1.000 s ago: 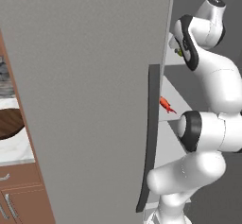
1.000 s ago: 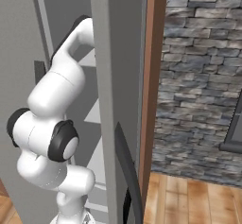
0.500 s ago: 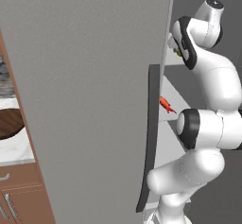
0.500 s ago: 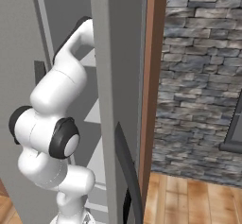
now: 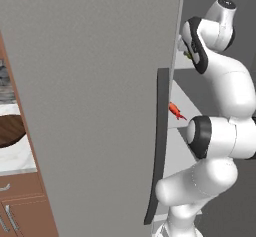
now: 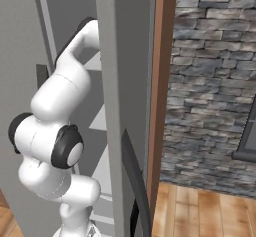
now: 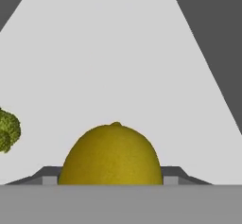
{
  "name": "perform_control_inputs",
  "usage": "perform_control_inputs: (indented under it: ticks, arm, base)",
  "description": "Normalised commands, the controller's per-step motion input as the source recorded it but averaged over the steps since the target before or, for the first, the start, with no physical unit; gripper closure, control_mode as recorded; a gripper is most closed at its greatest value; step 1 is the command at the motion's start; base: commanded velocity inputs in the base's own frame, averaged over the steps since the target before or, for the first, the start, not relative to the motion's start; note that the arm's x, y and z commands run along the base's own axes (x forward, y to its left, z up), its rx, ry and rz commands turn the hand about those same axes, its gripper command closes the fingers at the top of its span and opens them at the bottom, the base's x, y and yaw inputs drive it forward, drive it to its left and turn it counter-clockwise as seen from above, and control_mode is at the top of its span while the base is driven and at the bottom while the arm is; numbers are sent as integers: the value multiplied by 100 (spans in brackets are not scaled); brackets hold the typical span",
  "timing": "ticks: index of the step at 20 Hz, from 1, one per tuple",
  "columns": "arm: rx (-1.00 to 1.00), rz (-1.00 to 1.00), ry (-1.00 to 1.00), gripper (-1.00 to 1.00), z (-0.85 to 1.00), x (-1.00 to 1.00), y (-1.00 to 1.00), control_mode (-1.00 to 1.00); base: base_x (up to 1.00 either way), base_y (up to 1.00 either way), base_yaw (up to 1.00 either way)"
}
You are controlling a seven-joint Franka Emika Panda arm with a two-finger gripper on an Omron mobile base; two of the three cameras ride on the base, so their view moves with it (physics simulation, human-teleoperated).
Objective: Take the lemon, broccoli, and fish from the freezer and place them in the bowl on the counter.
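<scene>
In the hand view the yellow lemon (image 7: 111, 154) lies on the white freezer shelf (image 7: 118, 53), right between my fingertips (image 7: 49, 176). My gripper (image 7: 111, 179) has both tips pressed against the lemon's sides. The broccoli (image 7: 8, 131) sits on the same shelf at the left edge. From the left base view, the red-orange fish (image 5: 175, 110) lies on a lower shelf behind the open grey freezer door (image 5: 100, 106). My arm reaches in above it, and the door edge hides the hand. The brown bowl (image 5: 10, 131) rests on the marble counter (image 5: 17, 158) at far left.
The door's long dark handle (image 5: 157, 146) runs down beside my arm's elbow. In the right base view the door edge (image 6: 125, 81) and a wooden panel (image 6: 159, 96) stand close on the arm's right. A stone wall (image 6: 215, 81) lies beyond. Brown drawers (image 5: 20, 206) sit under the counter.
The jaws have narrowed from wide open onto the lemon's sides. The arm has barely shifted in the base views.
</scene>
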Motion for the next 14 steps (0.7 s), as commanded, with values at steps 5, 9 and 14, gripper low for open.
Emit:
perform_control_inputs:
  ticks: [5,9,14]
  arm:
    - [0,0,-3,100,0,-64,1,-100]
    - [0,0,0,100,-7,-100,20,-100]
    - [0,0,0,100,-2,-99,59,-100]
  base:
    - [0,0,0]
    - [0,0,0]
    - [0,0,0]
